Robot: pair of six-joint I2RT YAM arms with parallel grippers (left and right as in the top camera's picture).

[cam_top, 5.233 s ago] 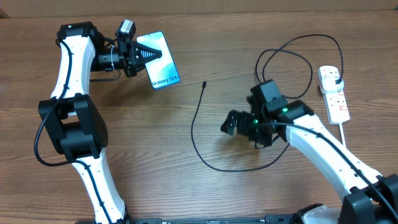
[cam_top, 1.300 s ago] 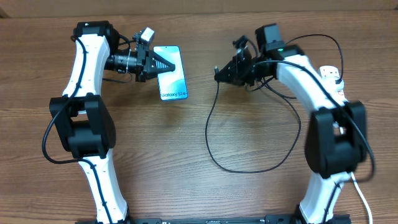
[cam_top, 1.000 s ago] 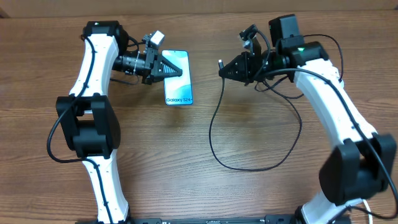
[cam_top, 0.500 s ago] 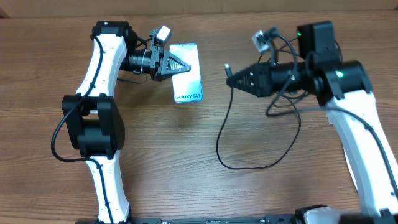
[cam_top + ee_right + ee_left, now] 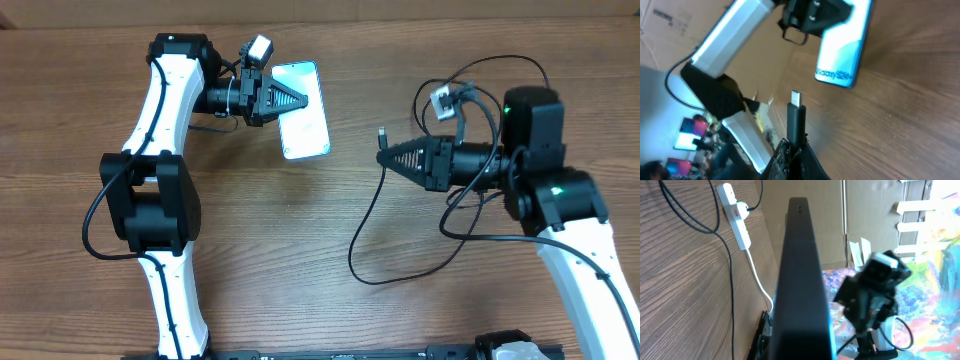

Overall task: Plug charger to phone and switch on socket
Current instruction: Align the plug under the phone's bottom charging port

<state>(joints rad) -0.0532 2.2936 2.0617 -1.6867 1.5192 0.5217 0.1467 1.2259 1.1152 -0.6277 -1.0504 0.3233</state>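
Clamping the Galaxy S24 phone (image 5: 308, 128) by one long side in the left gripper (image 5: 297, 100), jaws shut on it, screen facing up. Pinching the charger (image 5: 796, 120) just behind its connector tip (image 5: 796, 98) in the closed right gripper (image 5: 388, 157), right of the phone and apart from it. Trailing black cable looping over the wooden table (image 5: 250, 260) below-right of the phone. Lying beyond the phone in the left wrist view, the white socket (image 5: 736, 216)

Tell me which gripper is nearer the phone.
Left. The left gripper is clamped on one long side of the phone. The right gripper holds the charger near its connector, off to the side, with a clear gap to the phone.
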